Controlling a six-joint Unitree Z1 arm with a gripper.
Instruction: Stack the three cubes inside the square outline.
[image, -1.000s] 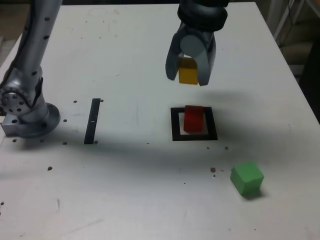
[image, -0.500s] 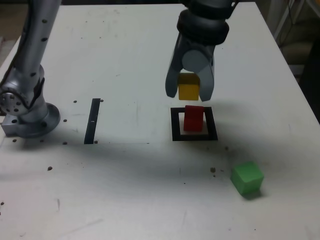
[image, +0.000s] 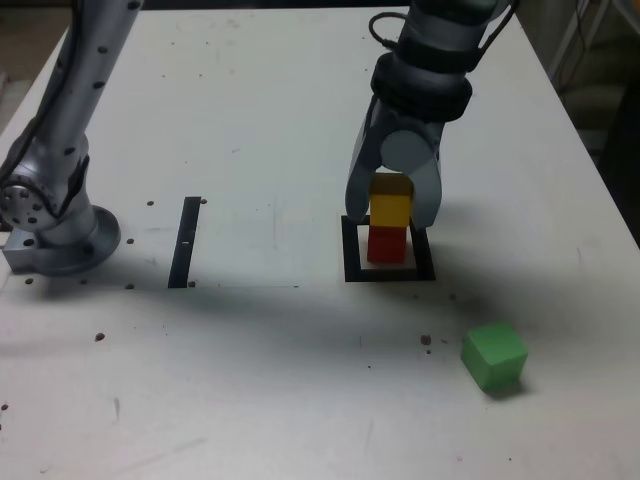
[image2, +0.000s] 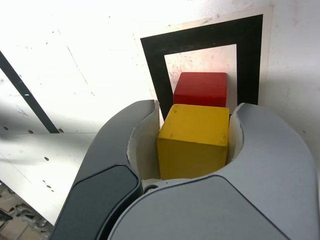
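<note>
The gripper (image: 393, 210) is clamping the yellow cube (image: 390, 208) between its two grey jaws, one jaw pressing each side face, as the wrist view shows with the yellow cube (image2: 195, 141) filling the gap between the pale inner pads. In the exterior view the yellow cube is sitting directly over the red cube (image: 386, 245), and the two appear to be touching, though the jaws are shading the seam and it is hard to be sure whether the yellow one is fully resting. The red cube (image2: 201, 89) is standing upright on the pale centre of the square outline (image: 351, 262), whose thick black border (image2: 152, 60) is framing it on all sides. The green cube (image: 493, 356) is lying on the white table (image: 250, 120) well apart from the outline, toward the exterior view's lower right. A thin black strip (image: 185, 241) is lying flat toward the exterior view's left, near the arm's round metal base (image: 55, 225).
</note>
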